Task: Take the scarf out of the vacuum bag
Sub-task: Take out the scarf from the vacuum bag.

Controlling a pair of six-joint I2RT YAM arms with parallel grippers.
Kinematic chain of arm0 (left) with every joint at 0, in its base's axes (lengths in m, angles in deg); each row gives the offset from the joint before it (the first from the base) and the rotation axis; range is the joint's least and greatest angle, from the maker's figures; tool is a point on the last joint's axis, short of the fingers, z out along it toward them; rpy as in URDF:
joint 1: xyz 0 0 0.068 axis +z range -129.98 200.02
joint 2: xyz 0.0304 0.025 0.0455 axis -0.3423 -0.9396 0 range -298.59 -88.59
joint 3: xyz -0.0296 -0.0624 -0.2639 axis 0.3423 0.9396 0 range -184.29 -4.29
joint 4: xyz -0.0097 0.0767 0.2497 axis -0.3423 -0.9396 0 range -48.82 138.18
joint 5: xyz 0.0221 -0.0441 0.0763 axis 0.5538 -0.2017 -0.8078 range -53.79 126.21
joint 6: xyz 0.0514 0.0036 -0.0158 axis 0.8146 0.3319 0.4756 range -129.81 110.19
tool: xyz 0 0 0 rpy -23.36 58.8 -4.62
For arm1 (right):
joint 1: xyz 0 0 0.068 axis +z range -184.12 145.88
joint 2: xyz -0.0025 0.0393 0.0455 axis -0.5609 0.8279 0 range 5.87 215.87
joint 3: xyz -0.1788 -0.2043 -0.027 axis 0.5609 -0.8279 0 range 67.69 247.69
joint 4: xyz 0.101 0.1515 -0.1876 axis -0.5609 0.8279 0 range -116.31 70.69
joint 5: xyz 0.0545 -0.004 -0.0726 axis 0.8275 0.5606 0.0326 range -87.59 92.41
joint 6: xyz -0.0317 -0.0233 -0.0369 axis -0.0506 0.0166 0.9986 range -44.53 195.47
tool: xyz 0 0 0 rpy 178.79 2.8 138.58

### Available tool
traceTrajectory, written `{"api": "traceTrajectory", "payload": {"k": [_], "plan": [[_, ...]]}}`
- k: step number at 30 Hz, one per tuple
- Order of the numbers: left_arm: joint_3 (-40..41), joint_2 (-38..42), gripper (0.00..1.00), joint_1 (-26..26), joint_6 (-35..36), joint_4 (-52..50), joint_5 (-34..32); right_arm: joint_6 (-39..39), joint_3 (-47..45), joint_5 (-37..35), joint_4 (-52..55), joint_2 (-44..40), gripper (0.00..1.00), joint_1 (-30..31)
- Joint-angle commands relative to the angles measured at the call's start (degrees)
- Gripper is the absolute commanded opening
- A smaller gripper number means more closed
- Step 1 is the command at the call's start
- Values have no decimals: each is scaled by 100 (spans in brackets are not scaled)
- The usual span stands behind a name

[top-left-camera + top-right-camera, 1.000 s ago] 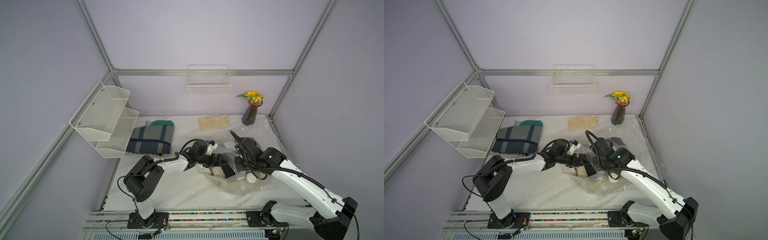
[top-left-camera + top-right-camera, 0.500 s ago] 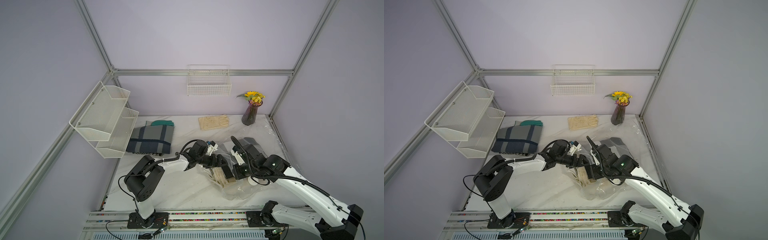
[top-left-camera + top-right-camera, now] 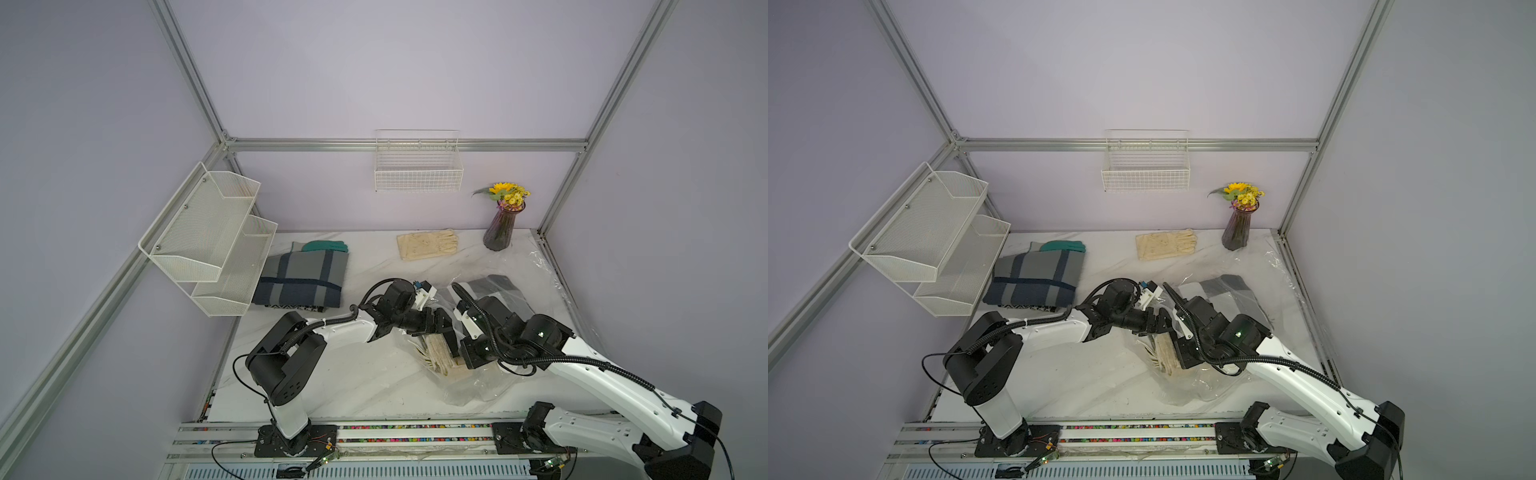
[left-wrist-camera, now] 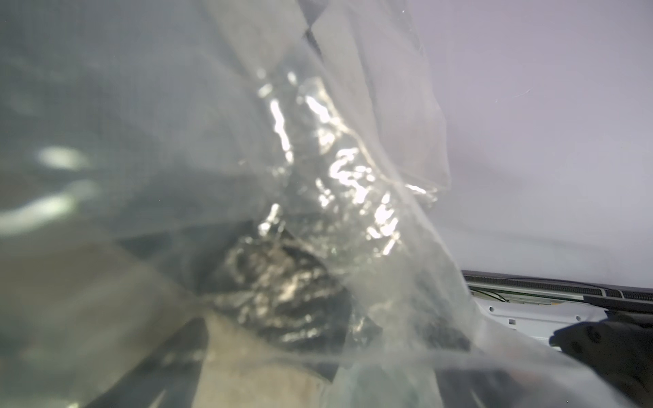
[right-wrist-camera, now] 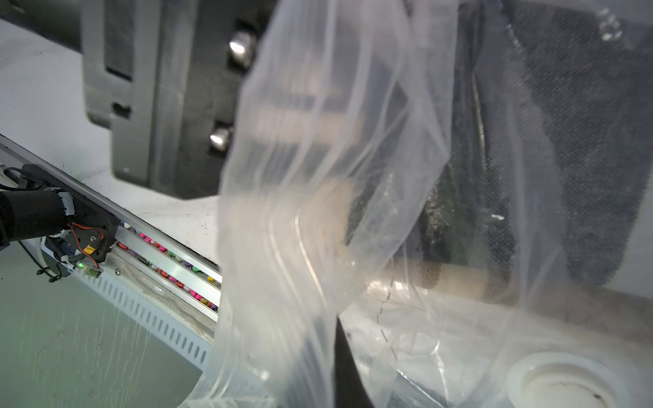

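Observation:
The vacuum bag (image 3: pixel 469 390) (image 3: pixel 1183 390) is clear crinkled plastic, bunched up at front centre of the table. Inside it lies the scarf (image 3: pixel 436 355) (image 3: pixel 1165 353), beige with a fringe. My left gripper (image 3: pixel 444 332) (image 3: pixel 1165 328) reaches into the bag's mouth and stands open over the scarf. In the left wrist view the film (image 4: pixel 335 159) blurs everything; beige cloth (image 4: pixel 254 371) shows between the dark fingers. My right gripper (image 3: pixel 467 359) (image 5: pixel 339 381) is shut on the bag's edge (image 5: pixel 318 212), just right of the scarf. The white valve cap (image 5: pixel 562 381) lies close by.
A folded plaid cloth (image 3: pixel 303 282) and a green glove (image 3: pixel 326 246) lie at back left under mesh shelves (image 3: pixel 208 232). Cream gloves (image 3: pixel 428 245) and a flower vase (image 3: pixel 503 224) stand at the back. Grey cloth (image 3: pixel 498 286) lies under plastic behind my right arm.
My right gripper has moved toward the front and left with the bag's edge, bunching the plastic. The valve cap is now hidden in the top views. The left arm has hardly moved.

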State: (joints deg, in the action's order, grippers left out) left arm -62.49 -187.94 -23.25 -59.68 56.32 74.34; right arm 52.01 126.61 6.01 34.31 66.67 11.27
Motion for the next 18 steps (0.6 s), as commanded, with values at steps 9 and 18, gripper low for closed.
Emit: {"api": "traceTrajectory", "payload": {"k": [9,18], "plan": [[-218,0,96,-73,-102,382,63,-112,-78,-100,130,-63,8,67],[-21,29,90,-125,-89,493,59,-247,96,-558,121,-94,8,75]]}}
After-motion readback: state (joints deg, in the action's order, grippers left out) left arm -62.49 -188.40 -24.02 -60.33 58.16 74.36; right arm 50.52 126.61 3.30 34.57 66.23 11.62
